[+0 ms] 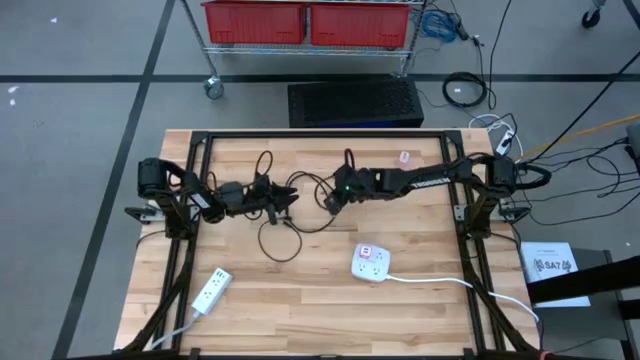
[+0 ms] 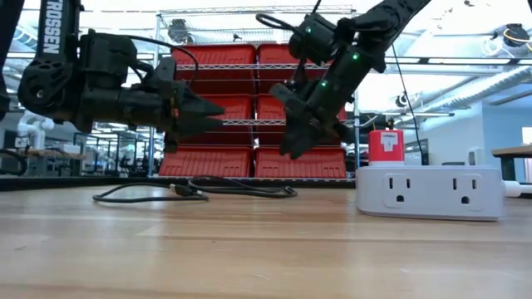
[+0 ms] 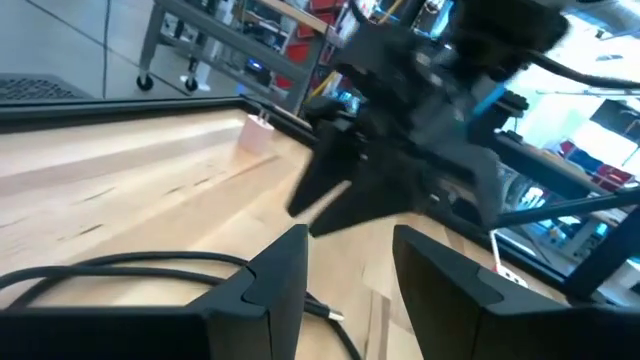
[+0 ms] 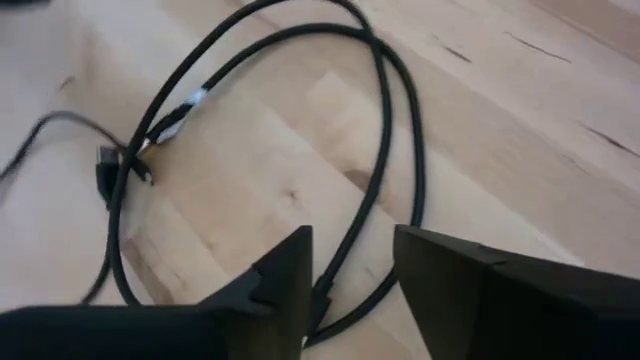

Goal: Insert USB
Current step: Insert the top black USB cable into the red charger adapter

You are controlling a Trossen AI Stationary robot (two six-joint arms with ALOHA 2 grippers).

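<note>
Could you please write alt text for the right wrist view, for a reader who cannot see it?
The right gripper hangs over a looped black cable lying on the wooden table, its fingers apart and empty. The cable's plug ends lie farther off.

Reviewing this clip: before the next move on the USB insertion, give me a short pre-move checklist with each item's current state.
1. Right gripper free of the cable: ok, fingers apart, nothing between them.
2. Left gripper free: ok, fingers apart, nothing held.
3. Black cable on the table, within reach: ok, looped between both grippers.
4. USB plug end located: ok, it lies on the wood in the right wrist view.
5. White power strip with its USB ports unobstructed: cannot tell, a small red-and-white block sits on it.
6. Plug orientation matches the port: cannot tell.
</note>
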